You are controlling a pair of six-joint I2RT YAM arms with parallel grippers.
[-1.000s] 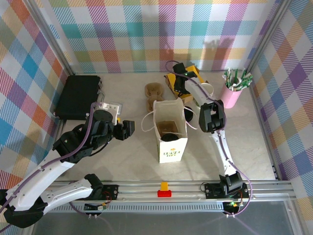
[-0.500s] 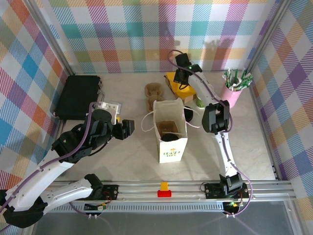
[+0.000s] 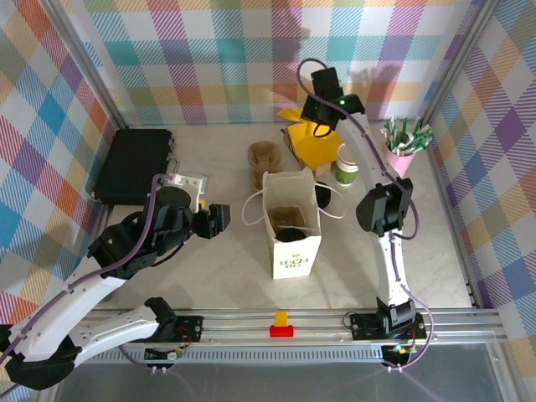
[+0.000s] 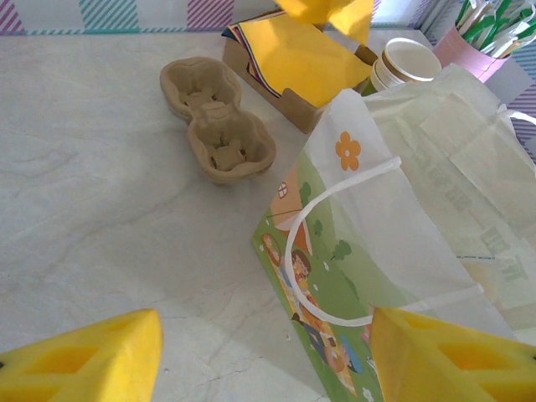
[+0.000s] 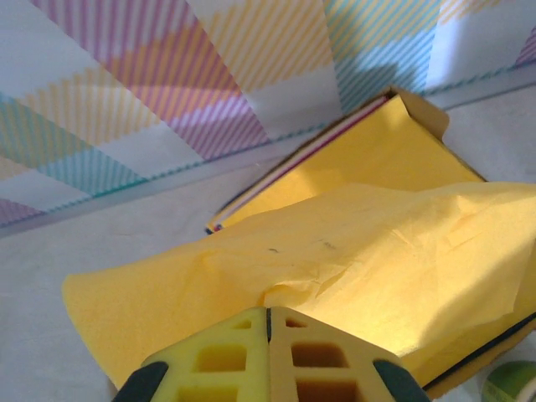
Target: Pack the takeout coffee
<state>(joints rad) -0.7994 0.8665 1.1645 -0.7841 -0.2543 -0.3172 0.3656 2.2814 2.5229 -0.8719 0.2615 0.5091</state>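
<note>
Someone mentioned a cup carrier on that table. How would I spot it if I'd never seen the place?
Find the white paper bag with green print standing open mid-table. Just behind its left rear corner lies a brown moulded-pulp tray, low and flat. Unlike the cardboard box of yellow napkins on its right, it has two round empty hollows joined like a figure eight.

From the bag [image 3: 293, 226], the tabletop [image 3: 435, 243] lies bare from 3 round to 7 o'clock, with the right arm reaching over it on the right. Crowded elsewhere: cup carrier [image 3: 264, 163] at 11, napkin box [image 4: 289, 100] at 12 with a napkin [image 5: 335, 243] hanging above it, open cup [image 3: 347, 164] at 1, and the left gripper [image 3: 223, 221] close at 9.
</note>
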